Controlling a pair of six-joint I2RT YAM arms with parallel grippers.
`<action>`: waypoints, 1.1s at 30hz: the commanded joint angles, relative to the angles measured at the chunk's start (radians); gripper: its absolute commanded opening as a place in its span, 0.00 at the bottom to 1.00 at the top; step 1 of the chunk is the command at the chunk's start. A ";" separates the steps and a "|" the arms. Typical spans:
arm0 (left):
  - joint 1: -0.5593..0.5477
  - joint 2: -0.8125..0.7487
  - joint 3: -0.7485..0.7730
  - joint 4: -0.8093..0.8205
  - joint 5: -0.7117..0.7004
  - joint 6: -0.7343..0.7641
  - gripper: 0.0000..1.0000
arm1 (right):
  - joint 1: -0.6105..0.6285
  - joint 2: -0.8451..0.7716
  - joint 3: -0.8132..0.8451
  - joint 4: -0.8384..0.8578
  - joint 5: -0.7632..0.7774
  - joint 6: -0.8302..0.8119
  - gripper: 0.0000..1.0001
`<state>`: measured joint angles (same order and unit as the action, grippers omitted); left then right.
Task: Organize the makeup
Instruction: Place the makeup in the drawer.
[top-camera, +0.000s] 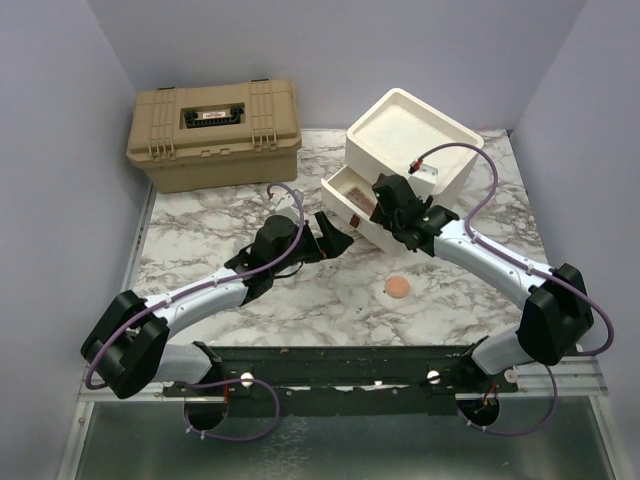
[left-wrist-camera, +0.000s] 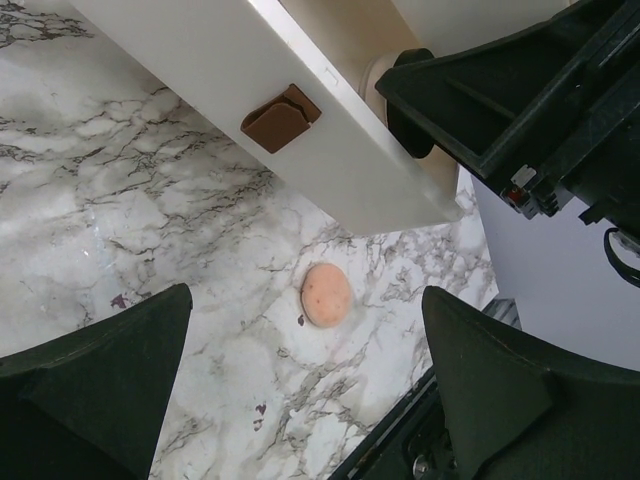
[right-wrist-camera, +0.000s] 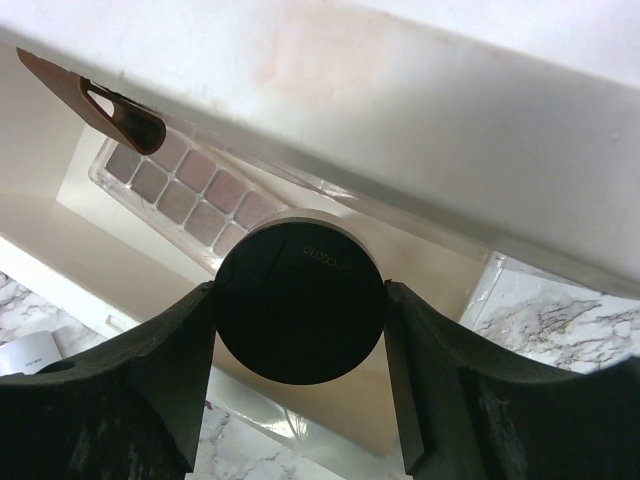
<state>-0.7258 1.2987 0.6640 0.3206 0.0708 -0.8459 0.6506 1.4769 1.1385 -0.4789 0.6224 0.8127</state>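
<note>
My right gripper (right-wrist-camera: 298, 292) is shut on the round black compact (right-wrist-camera: 298, 320), gripping its rim on both sides. It holds the compact over the open drawer (top-camera: 345, 190) of the cream drawer unit (top-camera: 410, 130). Inside the drawer lies a clear palette (right-wrist-camera: 185, 190) of pink-brown pans. A round peach pad (top-camera: 399, 288) lies alone on the marble; in the left wrist view the peach pad (left-wrist-camera: 326, 294) sits beyond the fingers. My left gripper (top-camera: 335, 240) hovers open and empty just left of the drawer front (left-wrist-camera: 330, 110), which has a brown handle (left-wrist-camera: 281, 117).
A tan toolbox (top-camera: 213, 133) stands shut at the back left. Grey walls enclose the marble table (top-camera: 240, 215) on three sides. The right arm (top-camera: 490, 260) reaches in from the right, its cable looping over the drawer unit. A metal rail (top-camera: 340, 365) runs along the near edge.
</note>
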 joint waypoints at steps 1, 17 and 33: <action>0.004 -0.057 -0.034 0.020 -0.010 -0.030 0.98 | -0.006 -0.005 -0.023 -0.025 0.023 0.024 0.52; 0.004 -0.061 -0.041 0.019 -0.009 -0.014 0.98 | -0.006 0.071 0.040 -0.102 0.037 -0.044 0.60; 0.004 -0.028 0.000 -0.013 0.014 0.002 0.98 | -0.005 0.099 0.035 -0.099 0.029 -0.142 0.71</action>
<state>-0.7258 1.2675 0.6289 0.3176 0.0666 -0.8661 0.6537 1.5410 1.1805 -0.5171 0.6323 0.7254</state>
